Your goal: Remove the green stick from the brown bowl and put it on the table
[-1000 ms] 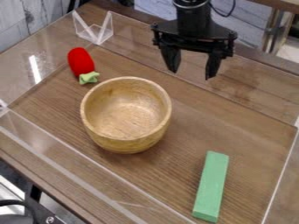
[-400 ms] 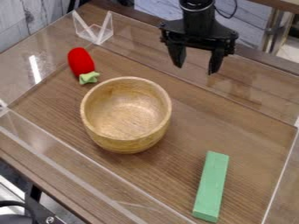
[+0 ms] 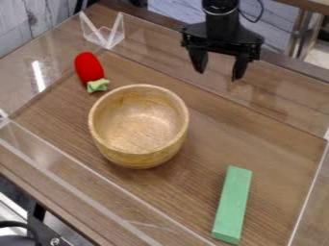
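Drawn slightly further back toward the counter's far edge since the earlier frame, the black fingers (image 3: pixel 220 63) were seen spread wide, with nothing held between them; the bowl, the stick and the strawberry were left unshifted. Bare wood was shown beneath the fingers, and no contact with any loose object could be made out.

Outward from them, the brown bowl (image 3: pixel 139 126) was set toward the near left of the counter (image 3: pixel 251 135), upright, with its hollow inside exposed and no stick contained in it. The green stick (image 3: pixel 232 205) was found well apart from the bowl, lying flat by the counter's near right corner. From the fingers it was reached by a long run toward the near edge, with only a slight drift to the right. Its long axis was pointed roughly from the near edge toward the far one, tilted a little, so that the far end was set slightly further right. One arm only was shown, and the stick was placed well out from it.

Beyond the bowl, a red strawberry (image 3: pixel 88 67) was seen near the left edge, and a clear stand (image 3: pixel 102 31) toward the far left corner. The task was judged complete; no further grasp seemed to be called for.
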### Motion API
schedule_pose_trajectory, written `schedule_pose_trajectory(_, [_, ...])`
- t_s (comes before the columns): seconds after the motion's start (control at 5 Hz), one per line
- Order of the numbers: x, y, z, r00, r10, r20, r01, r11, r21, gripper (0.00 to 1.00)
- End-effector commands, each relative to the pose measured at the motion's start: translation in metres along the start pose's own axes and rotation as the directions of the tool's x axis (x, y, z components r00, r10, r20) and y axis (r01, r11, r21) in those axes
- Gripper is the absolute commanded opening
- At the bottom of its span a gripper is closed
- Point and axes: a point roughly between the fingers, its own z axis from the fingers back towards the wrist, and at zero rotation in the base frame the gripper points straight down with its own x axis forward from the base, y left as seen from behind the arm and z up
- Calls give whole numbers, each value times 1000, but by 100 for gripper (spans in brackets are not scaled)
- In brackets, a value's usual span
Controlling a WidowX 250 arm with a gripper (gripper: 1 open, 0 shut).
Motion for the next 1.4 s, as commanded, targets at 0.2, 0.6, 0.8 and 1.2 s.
schedule_pose_trajectory(0.2, [21,-6,8,997,-9,76,10,1000,-8,100])
schedule_pose_trajectory(0.6, [19,-8,1,997,-16,79,16,1000,-5,0])
schedule_pose_trajectory(0.8, [17,-8,0,997,-17,80,18,1000,-4,0])
schedule_pose_trajectory(1.2, [15,6,-1,999,3,45,-3,1000,6,100])
